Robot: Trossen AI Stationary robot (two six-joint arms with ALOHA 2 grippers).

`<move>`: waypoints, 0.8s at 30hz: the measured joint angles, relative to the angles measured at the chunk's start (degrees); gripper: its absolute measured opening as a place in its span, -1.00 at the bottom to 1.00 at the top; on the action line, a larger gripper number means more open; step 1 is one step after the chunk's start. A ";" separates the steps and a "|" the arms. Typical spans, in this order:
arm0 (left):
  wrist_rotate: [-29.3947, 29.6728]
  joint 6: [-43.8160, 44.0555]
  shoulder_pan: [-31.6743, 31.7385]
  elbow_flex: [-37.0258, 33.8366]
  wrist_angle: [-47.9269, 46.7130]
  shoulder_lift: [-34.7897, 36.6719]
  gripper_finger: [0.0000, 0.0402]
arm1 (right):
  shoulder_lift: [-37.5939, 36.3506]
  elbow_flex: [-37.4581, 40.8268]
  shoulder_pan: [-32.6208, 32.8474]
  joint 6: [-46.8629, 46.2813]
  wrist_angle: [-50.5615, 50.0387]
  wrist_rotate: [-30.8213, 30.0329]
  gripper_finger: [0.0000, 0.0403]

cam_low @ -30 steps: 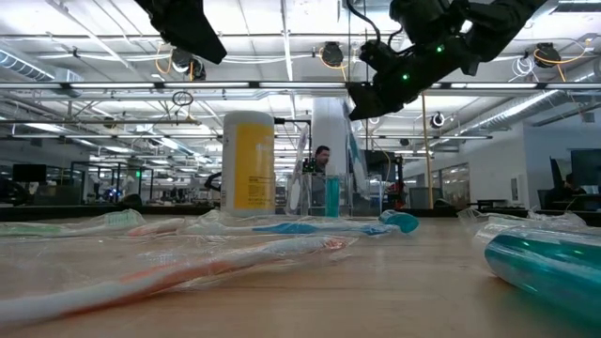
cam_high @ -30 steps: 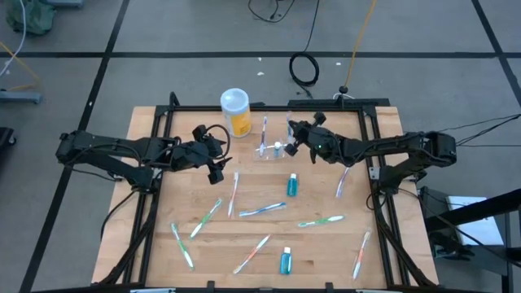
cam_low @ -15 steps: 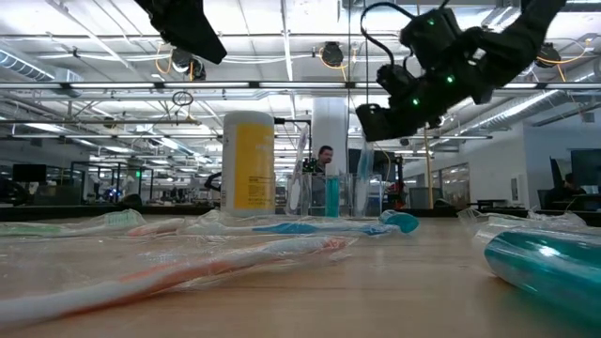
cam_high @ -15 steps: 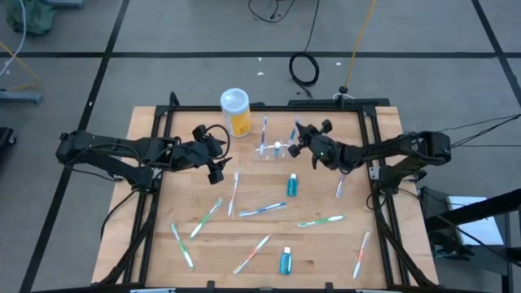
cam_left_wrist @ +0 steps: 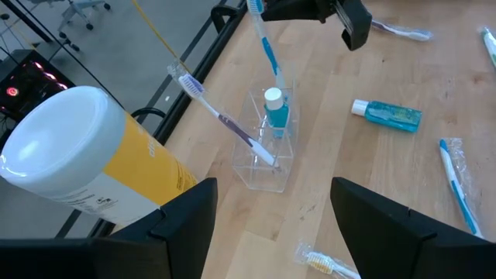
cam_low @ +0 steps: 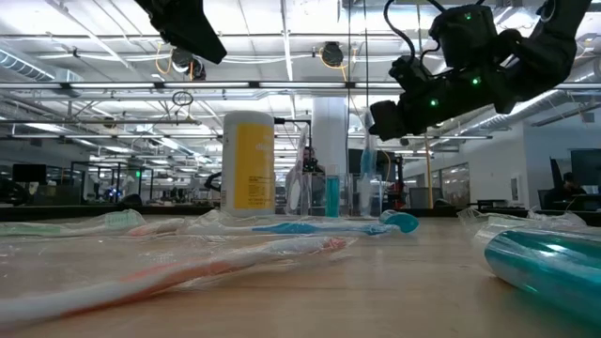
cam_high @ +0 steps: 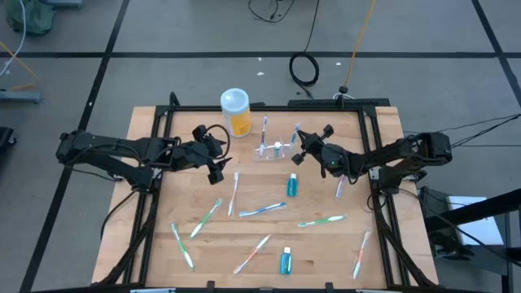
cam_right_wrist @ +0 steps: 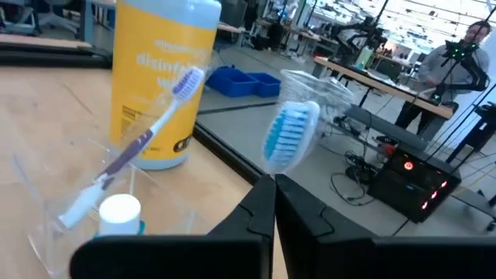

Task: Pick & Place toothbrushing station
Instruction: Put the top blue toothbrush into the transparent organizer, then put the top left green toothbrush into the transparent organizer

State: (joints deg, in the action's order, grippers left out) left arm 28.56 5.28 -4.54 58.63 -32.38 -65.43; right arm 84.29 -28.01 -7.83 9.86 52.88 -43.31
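1. Clear plastic is what I am looking for first: the toothbrushing station (cam_high: 275,151) is sitting on the wooden tabletop (cam_high: 163,236) toward its far edge, about midway across, just beside the yellow-orange cup (cam_high: 235,112) with the white top.
2. I am seeing three things standing in the station from the left wrist camera: a purple-and-white toothbrush (cam_left_wrist: 225,120) leaning toward the cup, a small teal tube with a white cap (cam_left_wrist: 273,112) upright in a slot, and a blue-and-white toothbrush (cam_left_wrist: 265,43) rising out of the far side.
3. My right hand (cam_high: 302,150) is hovering just beside the station on its right side, above the tabletop. In the right wrist view its two fingers (cam_right_wrist: 263,203) are lying pressed together with no gap, clenched on the blue toothbrush, and its bristle head is standing just past the fingertips, to the right of the cup.
4. My left hand (cam_high: 218,168) is waiting over the left half of the tabletop, apart from the station. Its fingers (cam_left_wrist: 182,221) are spread wide with nothing between them.
5. I am also seeing loose wrapped toothbrushes scattered over the near half of the tabletop, one teal tube (cam_high: 291,185) lying near the middle and another (cam_high: 285,260) near the front edge.
6. Across the low camera, a person (cam_low: 308,165) is far back in the room at the far right edge.
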 joint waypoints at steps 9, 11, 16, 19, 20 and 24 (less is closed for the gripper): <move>0.01 -0.11 0.00 0.00 0.02 0.00 0.27 | -0.09 0.00 -0.20 0.03 -1.71 0.05 -0.66; 0.01 -0.11 0.00 0.00 0.02 0.00 0.27 | -0.09 0.00 -0.20 0.05 -1.86 0.05 -0.57; 0.01 -0.10 0.00 0.00 0.04 0.00 0.27 | -0.09 0.00 -0.06 -0.13 -1.95 0.05 -0.34; 0.01 -0.09 0.00 0.00 0.04 0.00 0.27 | -0.09 0.00 0.58 -0.07 -1.28 0.05 -0.23; 0.01 -0.09 0.00 0.00 0.06 0.00 0.27 | -0.09 0.00 0.94 0.22 -0.69 0.03 -0.20; 0.01 -0.04 0.00 0.00 0.07 0.00 0.27 | -0.54 0.00 3.10 3.65 0.96 0.02 -0.13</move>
State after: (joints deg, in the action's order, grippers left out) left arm 28.58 5.23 -4.54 58.63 -32.32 -65.43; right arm 83.75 -28.01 -4.73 13.52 53.85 -43.29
